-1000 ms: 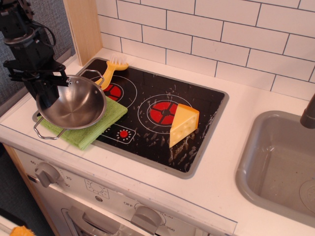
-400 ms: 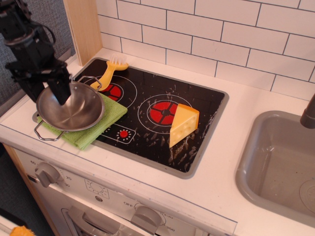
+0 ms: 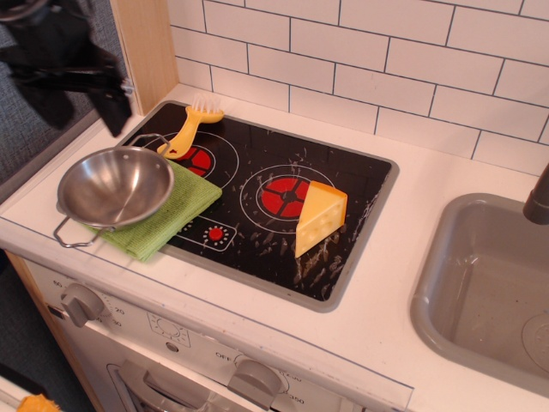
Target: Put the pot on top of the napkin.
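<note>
- Pot (image 3: 116, 186): it sits on the napkin (image 3: 167, 210), tipped a little, its near loop handle hanging over the counter edge and its far one toward the stovetop. You can read it as placed; it covers most of the cloth's left part.
- Napkin: green cloth lying flat across the stovetop's (image 3: 343, 184) left edge, showing to the right of and in front of the pot. It gives the pot a soft base, which may be why the bowl leans rather than sits dead level.
- Gripper (image 3: 81, 77): raised above and behind the pot, clear of it and holding nothing. It is blurred, so you cannot tell how far apart the jaws stand.
- Brush (image 3: 190, 122): yellow, lying just beyond the pot's far handle, apart from it.
- Cheese (image 3: 319, 216): yellow wedge on the stovetop, well apart from the pot and no concern to you.
- Sink (image 3: 446, 283): far right, out of play.
- Judgement: the placing looks done; you should only check that the pot does not slide toward the counter edge.
</note>
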{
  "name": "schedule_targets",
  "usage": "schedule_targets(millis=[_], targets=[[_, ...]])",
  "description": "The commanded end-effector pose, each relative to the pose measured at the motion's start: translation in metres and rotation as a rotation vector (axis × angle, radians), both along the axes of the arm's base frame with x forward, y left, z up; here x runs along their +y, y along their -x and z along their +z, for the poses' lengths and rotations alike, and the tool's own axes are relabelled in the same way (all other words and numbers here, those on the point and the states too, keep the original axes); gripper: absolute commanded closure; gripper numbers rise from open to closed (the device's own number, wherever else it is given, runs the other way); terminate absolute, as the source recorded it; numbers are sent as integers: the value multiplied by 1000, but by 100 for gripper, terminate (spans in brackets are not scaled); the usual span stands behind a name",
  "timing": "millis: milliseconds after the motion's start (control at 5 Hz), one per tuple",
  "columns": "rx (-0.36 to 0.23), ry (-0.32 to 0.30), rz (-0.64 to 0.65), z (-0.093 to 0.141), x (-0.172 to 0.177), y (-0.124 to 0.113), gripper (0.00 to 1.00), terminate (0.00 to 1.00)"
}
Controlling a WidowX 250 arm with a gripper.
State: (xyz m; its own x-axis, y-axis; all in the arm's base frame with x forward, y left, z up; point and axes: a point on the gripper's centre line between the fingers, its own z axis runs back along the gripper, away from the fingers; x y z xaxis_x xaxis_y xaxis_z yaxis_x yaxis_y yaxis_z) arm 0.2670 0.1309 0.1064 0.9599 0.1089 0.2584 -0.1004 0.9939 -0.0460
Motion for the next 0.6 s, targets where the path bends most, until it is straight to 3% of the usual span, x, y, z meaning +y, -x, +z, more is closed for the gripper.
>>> schedule_targets(millis=[0,200,400], targets=[[53,-7,-84,4,-28,-23,0,0],[53,-7,-84,4,-28,-23,0,0],[53,-7,-84,4,-28,-23,0,100]])
